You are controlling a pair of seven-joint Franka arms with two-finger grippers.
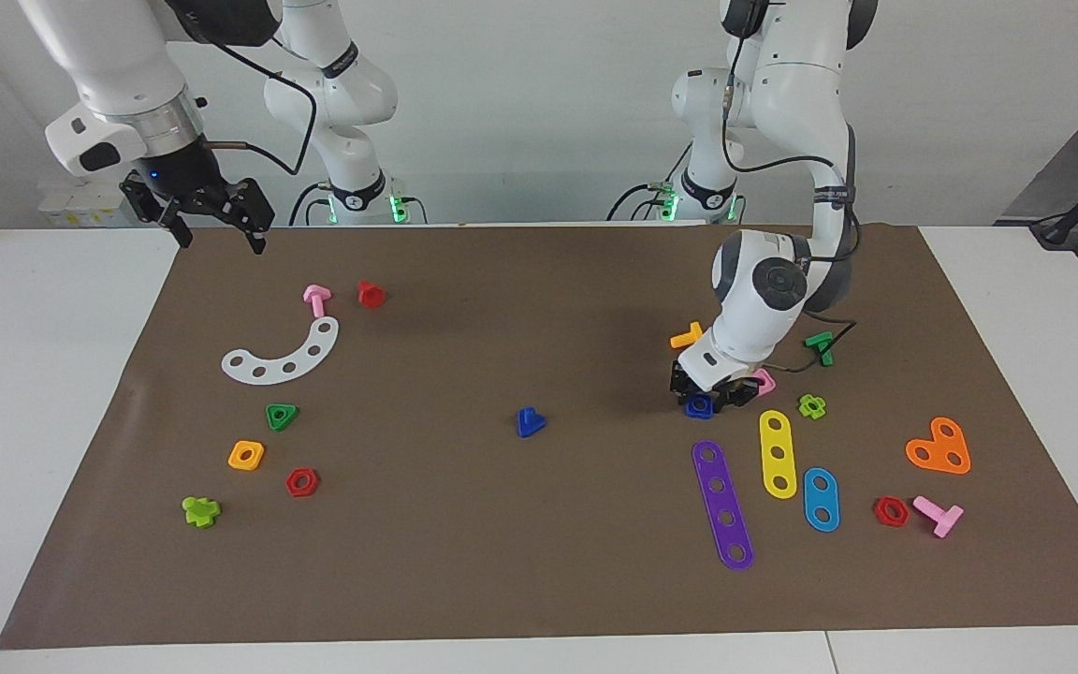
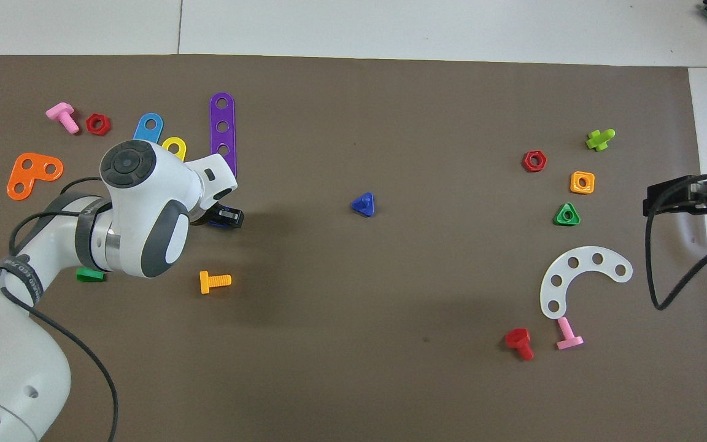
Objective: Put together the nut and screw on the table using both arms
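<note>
The dark-blue square nut (image 1: 699, 405) lies on the brown mat (image 1: 539, 524) toward the left arm's end of the table. My left gripper (image 1: 709, 395) is down on it with a finger on either side, and is closing on it. In the overhead view the left gripper (image 2: 224, 217) hides nearly all of the nut (image 2: 217, 224). The dark-blue screw (image 1: 530, 422) with the triangular head lies alone at mid-mat and also shows in the overhead view (image 2: 364, 204). My right gripper (image 1: 214, 234) hangs open and empty over the mat's edge at the right arm's end, and shows in the overhead view (image 2: 676, 197).
A pink square nut (image 1: 764, 379), an orange screw (image 1: 687, 334), a green screw (image 1: 820, 347) and purple (image 1: 722, 505) and yellow strips (image 1: 778, 453) crowd the left gripper. A white arc (image 1: 282, 356), a green triangular nut (image 1: 282, 416) and an orange square nut (image 1: 246, 455) lie toward the right arm's end.
</note>
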